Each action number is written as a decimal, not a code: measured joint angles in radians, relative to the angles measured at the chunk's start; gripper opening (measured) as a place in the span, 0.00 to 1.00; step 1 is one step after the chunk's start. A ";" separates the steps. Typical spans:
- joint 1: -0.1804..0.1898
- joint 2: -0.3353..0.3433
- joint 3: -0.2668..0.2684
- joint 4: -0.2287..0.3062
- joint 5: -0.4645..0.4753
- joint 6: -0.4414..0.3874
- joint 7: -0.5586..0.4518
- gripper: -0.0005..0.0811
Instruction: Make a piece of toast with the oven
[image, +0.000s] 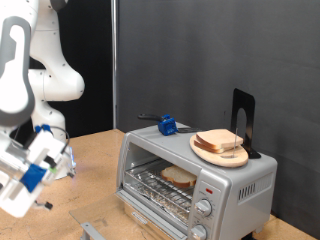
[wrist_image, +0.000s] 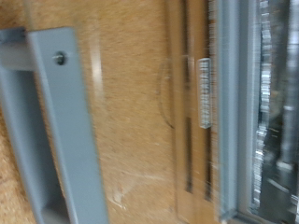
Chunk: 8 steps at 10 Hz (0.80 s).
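Observation:
The silver oven (image: 200, 178) stands on the wooden table at the exterior view's right. Its glass door (wrist_image: 159, 112) hangs open, and the grey handle bar (wrist_image: 61, 121) is at the wrist view's left, with the wire rack (wrist_image: 273, 112) beyond it. One slice of toast (image: 178, 177) lies on the rack inside. Two more, alike slices lie stacked on a round wooden plate (image: 205, 150) on top of the oven. My gripper (image: 40, 190) is at the exterior view's lower left, blurred, apart from the oven and above the table. Nothing shows between its fingers.
A small blue object (image: 167, 125) and a black metal stand (image: 243, 120) sit on the oven's top. Two round knobs (image: 203, 208) are on its front right. A grey piece (image: 90, 231) pokes in at the bottom edge. Dark curtain behind.

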 joint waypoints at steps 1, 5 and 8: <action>0.009 0.041 0.016 0.006 0.020 0.037 -0.031 1.00; 0.043 0.191 0.083 0.034 0.099 0.137 -0.139 1.00; 0.055 0.222 0.136 0.043 0.109 0.092 -0.158 1.00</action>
